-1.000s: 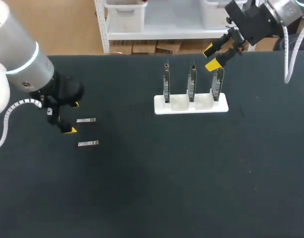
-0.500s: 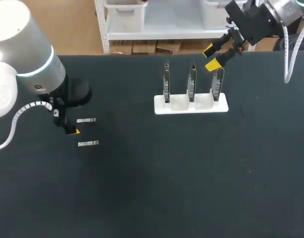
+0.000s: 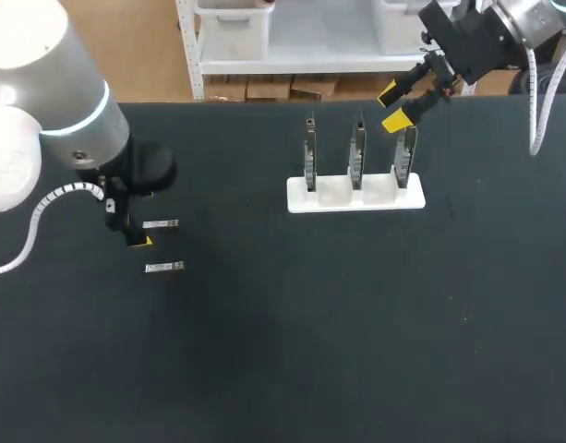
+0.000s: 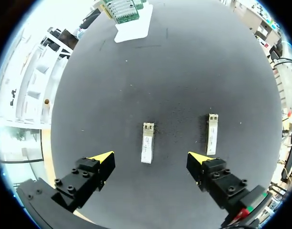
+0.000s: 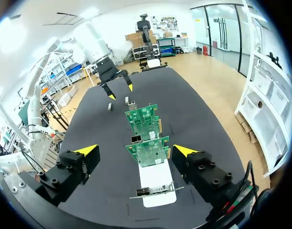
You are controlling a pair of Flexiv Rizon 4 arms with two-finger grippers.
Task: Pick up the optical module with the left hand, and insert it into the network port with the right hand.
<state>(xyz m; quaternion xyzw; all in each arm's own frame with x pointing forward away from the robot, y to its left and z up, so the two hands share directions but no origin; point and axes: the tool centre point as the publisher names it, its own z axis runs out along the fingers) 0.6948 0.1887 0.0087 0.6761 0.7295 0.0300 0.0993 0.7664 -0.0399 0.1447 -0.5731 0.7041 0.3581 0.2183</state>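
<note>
Two small silver optical modules lie on the black table, one [image 3: 161,224] farther back and one [image 3: 164,267] nearer the front. My left gripper [image 3: 136,228] hangs open just left of them. In the left wrist view the back module [image 4: 146,142] lies on the table in the gap between the open fingers, a little ahead of the tips, untouched. The other module [image 4: 211,133] lies ahead of one fingertip [image 4: 198,157]. My right gripper [image 3: 397,106] is open above the rightmost network card [image 3: 404,157]; in its wrist view [image 5: 135,150] the cards [image 5: 146,149] stand below it.
A white stand [image 3: 355,196] at the back middle holds three upright green network cards in a row. Seen from the right wrist, the stand's white base [image 5: 155,183] lies under the gripper, and my left gripper [image 5: 118,88] hovers by the modules beyond the cards.
My left arm has moved right, bringing its open gripper up to the back module. The right arm and both modules have stayed where they were.
</note>
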